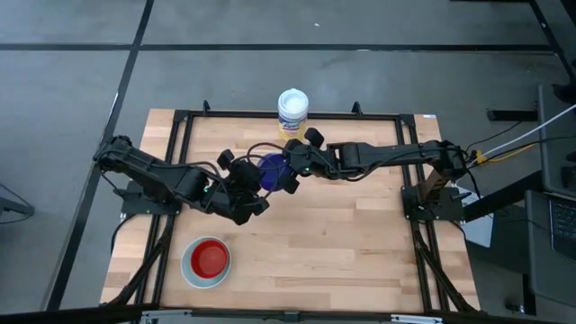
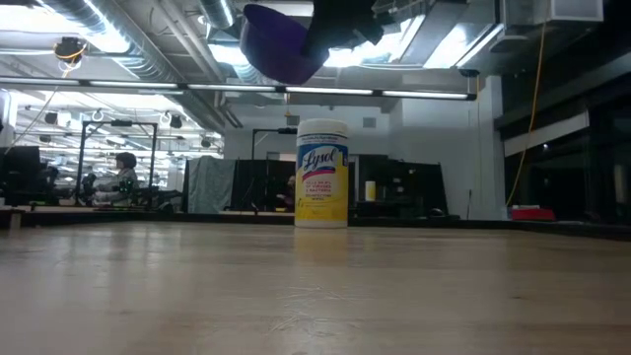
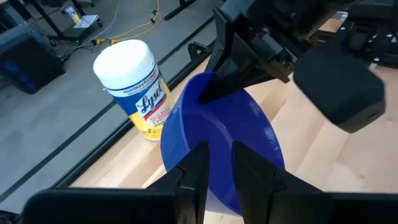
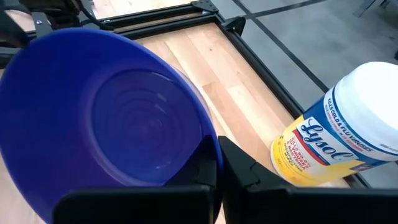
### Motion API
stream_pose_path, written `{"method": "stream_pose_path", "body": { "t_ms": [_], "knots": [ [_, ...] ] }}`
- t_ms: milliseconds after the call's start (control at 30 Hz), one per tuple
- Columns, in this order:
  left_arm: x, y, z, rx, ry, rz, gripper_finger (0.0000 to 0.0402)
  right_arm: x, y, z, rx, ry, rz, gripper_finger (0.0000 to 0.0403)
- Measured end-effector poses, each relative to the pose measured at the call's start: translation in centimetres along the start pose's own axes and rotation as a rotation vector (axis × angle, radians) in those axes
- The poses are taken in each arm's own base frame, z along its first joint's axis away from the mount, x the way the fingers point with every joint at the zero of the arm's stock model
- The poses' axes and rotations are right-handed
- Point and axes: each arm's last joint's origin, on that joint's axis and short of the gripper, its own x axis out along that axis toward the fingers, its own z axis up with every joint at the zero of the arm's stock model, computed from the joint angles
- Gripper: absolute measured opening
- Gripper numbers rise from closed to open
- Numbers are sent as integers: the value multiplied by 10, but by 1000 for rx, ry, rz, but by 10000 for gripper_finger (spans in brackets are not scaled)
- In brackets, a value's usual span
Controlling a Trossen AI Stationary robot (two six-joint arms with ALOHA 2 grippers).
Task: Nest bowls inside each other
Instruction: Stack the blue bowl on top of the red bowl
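Observation:
A dark blue bowl (image 1: 270,168) hangs tilted high above the table's middle, between my two grippers, and also shows at the top of the low view (image 2: 281,44). My left gripper (image 1: 256,183) comes at it from the table's left and my right gripper (image 1: 286,171) from the right; only the right is shut on the bowl's rim, the left is still partly open at it. A red bowl (image 1: 210,259) sits inside a white bowl (image 1: 187,266) near the table's front left. My left gripper is at the blue bowl's rim (image 3: 219,155), its two fingers still partly open. It comes slanting down from the table's left. The bowl is lifted clear and tilted. My right gripper pinches the opposite part of the rim (image 4: 214,146), one finger inside the bowl and one (image 4: 239,163) outside. It comes slanting down from the table's right. The bowl hangs clear of the table with its hollow turned toward this gripper.
A white canister with a yellow label (image 1: 292,112) stands upright at the table's far edge, just behind the bowl. A black frame (image 1: 184,121) runs round the wooden tabletop. Bare wood lies at the front right.

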Motion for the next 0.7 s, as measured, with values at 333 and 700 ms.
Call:
{"method": "stream_pose_path", "body": {
  "t_ms": [333, 700],
  "knots": [
    [-1, 9, -3, 42, 50, 43, 65, 3, 0, -2, 3, 21, -1, 1],
    [6, 12, 0, 11, 63, 52, 65, 3, 1, -2, 8, 15, 4, 1]
  ]
}}
